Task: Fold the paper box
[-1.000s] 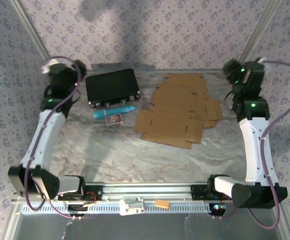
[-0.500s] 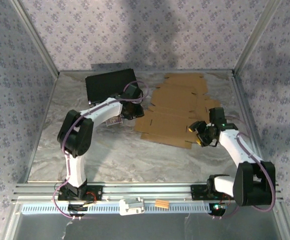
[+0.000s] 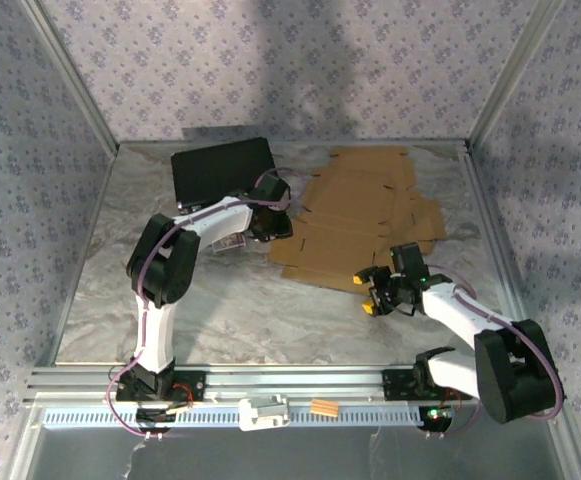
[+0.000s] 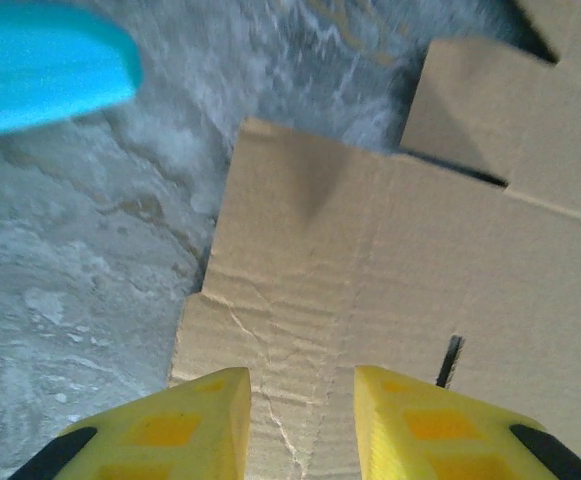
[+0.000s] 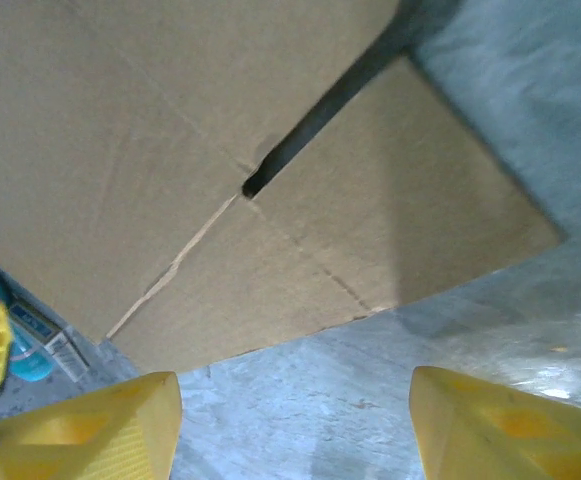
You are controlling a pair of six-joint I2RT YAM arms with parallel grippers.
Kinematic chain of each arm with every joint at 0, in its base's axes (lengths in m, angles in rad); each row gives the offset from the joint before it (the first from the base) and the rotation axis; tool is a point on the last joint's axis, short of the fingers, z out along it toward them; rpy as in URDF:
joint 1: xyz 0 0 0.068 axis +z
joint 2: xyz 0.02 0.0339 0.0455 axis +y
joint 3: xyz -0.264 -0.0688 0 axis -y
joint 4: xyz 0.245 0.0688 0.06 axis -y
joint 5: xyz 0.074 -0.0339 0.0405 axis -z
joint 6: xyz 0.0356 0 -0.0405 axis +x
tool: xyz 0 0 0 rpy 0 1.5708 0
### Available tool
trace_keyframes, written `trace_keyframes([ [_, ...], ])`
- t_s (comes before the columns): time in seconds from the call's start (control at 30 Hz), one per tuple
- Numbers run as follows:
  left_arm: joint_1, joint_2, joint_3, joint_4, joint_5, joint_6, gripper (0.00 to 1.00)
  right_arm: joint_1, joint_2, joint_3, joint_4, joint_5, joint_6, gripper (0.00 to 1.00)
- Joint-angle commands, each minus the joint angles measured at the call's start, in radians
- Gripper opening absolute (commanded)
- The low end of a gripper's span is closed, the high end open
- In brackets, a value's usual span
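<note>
The paper box point(image 3: 340, 245) is a flat brown cardboard blank lying on the marble table. My left gripper point(image 3: 278, 226) is at the blank's left edge. In the left wrist view its yellow jaws point(image 4: 303, 420) stand a little apart over a creased flap of the cardboard point(image 4: 420, 270), which lies flat beneath them. My right gripper point(image 3: 372, 292) is just off the blank's front edge. In the right wrist view it point(image 5: 295, 430) is partly open over bare table, with the cardboard's edge point(image 5: 270, 250) just ahead.
A black case point(image 3: 222, 168) stands at the back left. A blue tube point(image 4: 40, 60) and a small card point(image 3: 232, 243) lie beside my left gripper. The cardboard blank's panels and flaps spread toward the back right. Metal frame rails border the table.
Both arms came down from the back corners to the cardboard. Over the last half second the right gripper slid left along the front edge. Both pairs of jaws narrowed.
</note>
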Motion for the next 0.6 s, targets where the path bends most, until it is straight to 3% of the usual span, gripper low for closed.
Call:
trace_keyframes([
  [0.0, -0.024, 0.019, -0.023, 0.021, 0.029, 0.010, 0.32, 0.047, 0.015, -0.020, 0.128, 0.028, 0.135, 0.64],
  [0.27, -0.081, -0.010, -0.127, 0.077, 0.084, -0.117, 0.31, 0.081, 0.099, -0.046, 0.240, 0.038, 0.183, 0.64],
  [0.47, -0.121, -0.071, -0.204, 0.121, 0.095, -0.227, 0.30, 0.076, 0.032, -0.082, 0.201, 0.081, 0.185, 0.64],
  [0.57, -0.125, -0.083, -0.213, 0.118, 0.118, -0.250, 0.30, 0.052, 0.019, -0.132, 0.265, 0.106, 0.175, 0.62],
])
